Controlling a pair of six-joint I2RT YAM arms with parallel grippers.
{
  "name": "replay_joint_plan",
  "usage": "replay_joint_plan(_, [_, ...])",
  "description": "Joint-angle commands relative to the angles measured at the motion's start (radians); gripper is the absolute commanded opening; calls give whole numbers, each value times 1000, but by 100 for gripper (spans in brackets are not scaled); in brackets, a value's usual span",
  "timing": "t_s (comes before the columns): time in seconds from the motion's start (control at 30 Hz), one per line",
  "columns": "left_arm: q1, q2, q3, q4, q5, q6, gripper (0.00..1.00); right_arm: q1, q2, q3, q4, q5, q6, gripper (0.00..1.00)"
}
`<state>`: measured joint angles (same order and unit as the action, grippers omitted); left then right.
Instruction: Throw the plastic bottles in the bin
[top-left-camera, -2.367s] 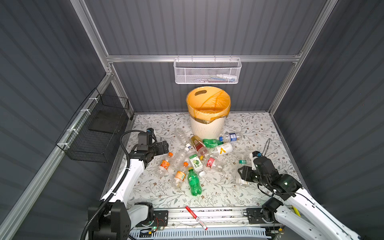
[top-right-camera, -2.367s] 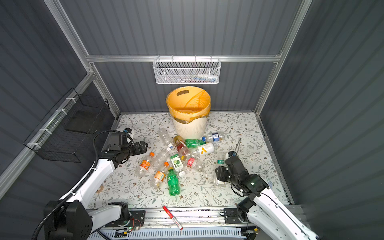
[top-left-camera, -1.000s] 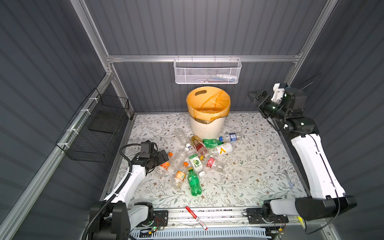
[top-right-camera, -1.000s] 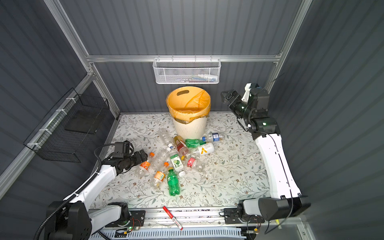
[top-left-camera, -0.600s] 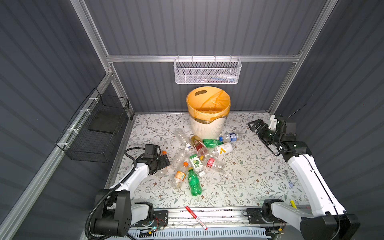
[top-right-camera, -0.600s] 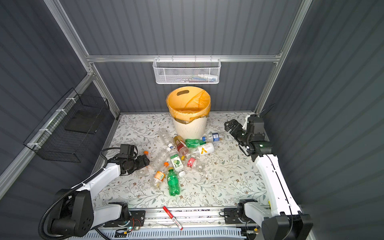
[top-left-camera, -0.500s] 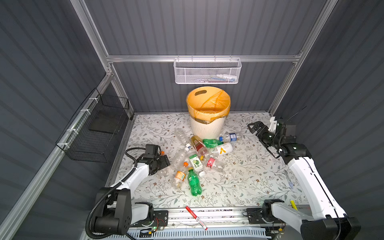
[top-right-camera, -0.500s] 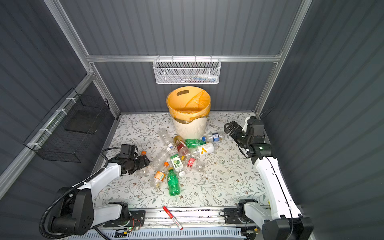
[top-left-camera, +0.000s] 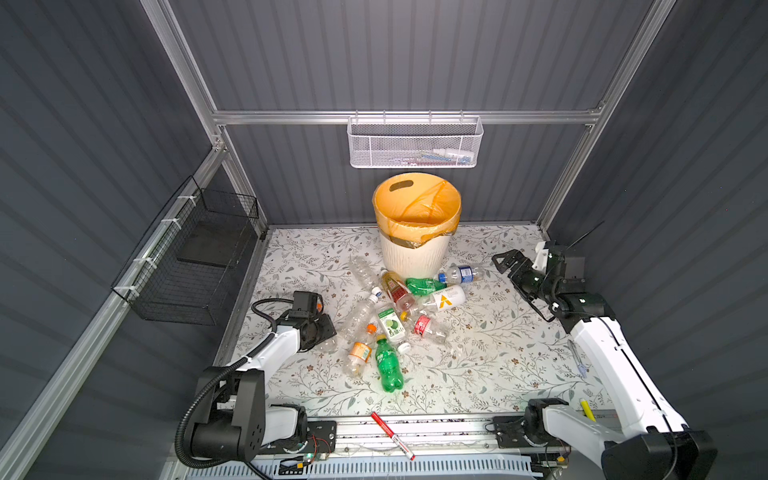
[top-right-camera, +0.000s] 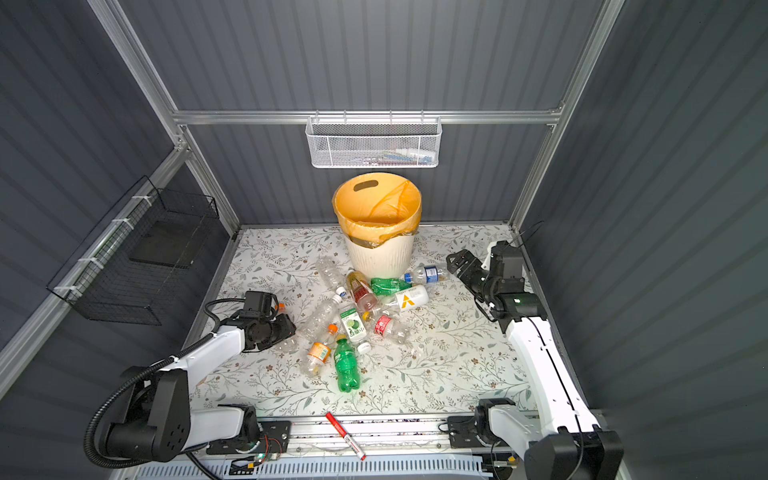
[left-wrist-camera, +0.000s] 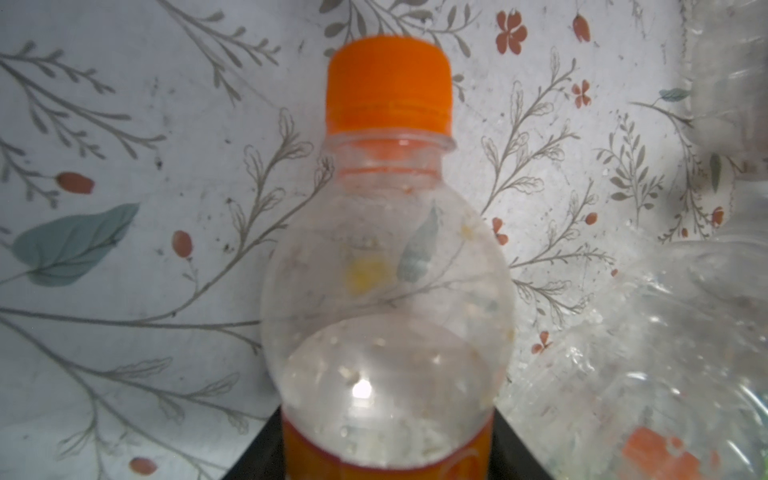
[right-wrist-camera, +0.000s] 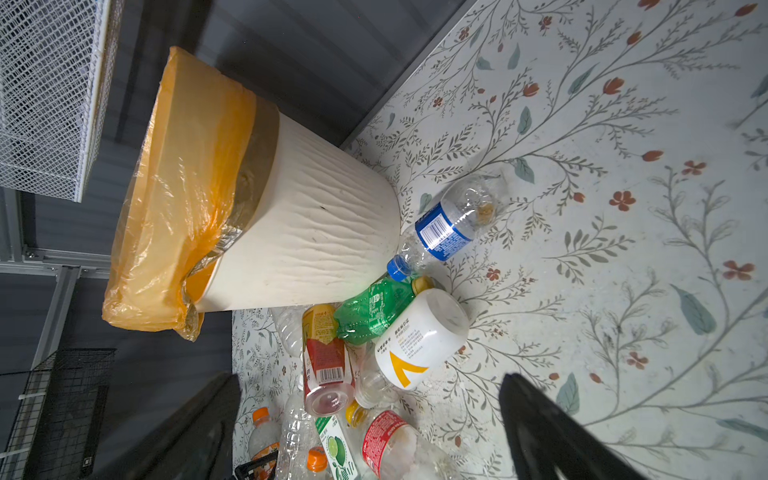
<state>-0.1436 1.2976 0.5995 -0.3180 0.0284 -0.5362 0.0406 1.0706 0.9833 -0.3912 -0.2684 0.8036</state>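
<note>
"Since a second ago, the right gripper (top-left-camera: 508, 261) has dropped from bin (top-left-camera: 415, 253) height; jaws wide, near the blue-labelled bottle (top-left-camera: 461, 273)."

"And the left gripper (top-left-camera: 322, 330)?"

"Clamped on the orange-capped bottle (left-wrist-camera: 386, 291), low over the mat (top-left-camera: 478, 374). The other plastic bottles (top-left-camera: 388, 365) remain, but the clear green-labelled one is gone from the mat."

The left arm (top-left-camera: 274, 353) reaches forward, low and nearly flat. Its claw (top-left-camera: 321, 332) is clamped on the body of an orange-capped bottle (left-wrist-camera: 386, 291) (black fingers (left-wrist-camera: 257, 455) show on either side in the wrist view). The right arm (top-left-camera: 611, 365) rises from its base, wrist bent inward. Its claw (top-left-camera: 505, 261) is spread wide and holds nothing.
</note>
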Motion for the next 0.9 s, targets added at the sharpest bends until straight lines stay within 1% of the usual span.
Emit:
replay_joint_plan(0.0, [-5,-27,105,12,-39,3,53,-3,0,-22,44,-16,20,99])
replay_joint_plan(0.07, [-5,-11,241,-16,-56,17,52,-4,2,-29,50,-26,29,99])
replay_joint_plan(0.17, [-19,24,524,-13,-26,42,51,-2,0,-31,46,-38,29,99])
replay_joint_plan(0.2, [-37,52,646,-1,-6,54,51,-2,-2,-34,46,-38,29,99])
replay_joint_plan(0.27, [-105,141,930,-4,40,84,53,-2,-6,-39,49,-38,29,99])
replay_joint_plan(0.3, [-149,206,1086,-6,113,103,59,-2,-7,-45,54,-38,34,99])
replay_joint_plan(0.33, [-182,277,1200,-10,163,108,72,-3,-8,-52,62,-40,42,99])
replay_joint_plan(0.37, [-211,354,1355,-22,209,96,89,-2,-8,-63,76,-51,54,99])
replay_joint_plan(0.4, [-227,430,1473,-21,272,87,100,-2,-8,-73,94,-58,69,99])
replay_joint_plan(0.43, [-233,490,1563,-22,293,77,100,-2,-9,-81,107,-58,81,99])
replay_joint_plan(0.47, [-234,554,1663,-54,293,57,100,-2,-11,-87,112,-102,92,99])
replay_joint_plan(0.5, [-234,606,1747,-85,327,57,100,-2,-14,-90,111,-105,93,99])
replay_joint_plan(0.53, [-234,640,1794,-106,313,73,100,-1,-19,-92,108,-106,93,99])
replay_joint_plan(0.6, [-227,652,1792,-111,238,66,100,-2,-33,-92,90,-94,79,99])
replay_joint_plan(0.67, [-225,618,1723,-78,195,72,100,-3,-46,-88,62,-79,58,99])
replay_joint_plan(0.73, [-219,556,1613,-22,153,69,100,-3,-53,-82,36,-31,36,99])
replay_joint_plan(0.8, [-203,501,1527,22,140,57,100,-7,-51,-72,21,-21,19,99])
replay_joint_plan(0.87, [-183,463,1476,28,135,54,100,-11,-42,-57,8,-6,2,99])
